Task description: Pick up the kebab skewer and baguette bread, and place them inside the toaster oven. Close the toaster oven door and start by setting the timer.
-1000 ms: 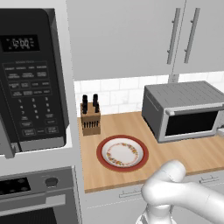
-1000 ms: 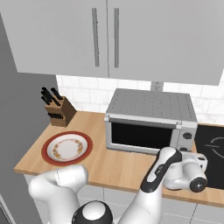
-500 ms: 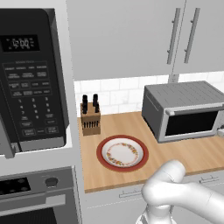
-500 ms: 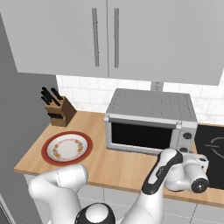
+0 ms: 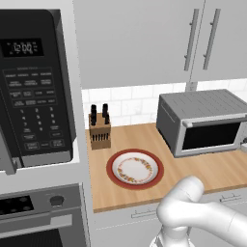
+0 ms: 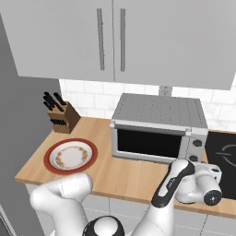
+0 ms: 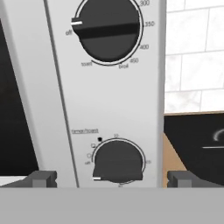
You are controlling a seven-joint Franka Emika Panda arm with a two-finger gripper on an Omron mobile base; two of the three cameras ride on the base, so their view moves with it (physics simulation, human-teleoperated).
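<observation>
Room: simulated kitchen; white cabinets (image 6: pixel 110 41) above a pale tiled wall, a black microwave (image 5: pixel 36 91) at the far left, a dark cooktop (image 6: pixel 223 154) at the far right.
Desk: warm wooden top (image 6: pixel 110 175), smooth, carrying a knife block (image 6: pixel 62 117), a red-rimmed plate (image 6: pixel 70 156) with nothing on it, and the toaster oven (image 6: pixel 159 129).
Toaster oven: boxy grey metal with a ribbed top; the toaster oven door (image 6: pixel 150 144) is a wide dark glass panel in a silver frame and looks shut.
Skewer and bread: I can't make them out through the dark glass, so whether they are inside is not clear.
Control strip: flat pale-grey panel (image 7: pixel 105 100) on the oven's right end, with an upper temperature dial (image 7: pixel 107 28) pointing at "off" and a lower timer knob (image 7: pixel 118 162), both round, dark and matt with a raised bar across.
Gripper: its jaws stand wide apart with nothing between them; the gripper (image 7: pixel 113 179) faces the panel squarely.
Key relation: in the hand view the timer knob sits straight ahead, low and between the two fingertips (image 7: pixel 41 178), very near; its grip bar lies roughly level, in line with the jaws' spread.
Judgement: last step, setting the timer; the jaws would need to close across the knob and twist it.
</observation>
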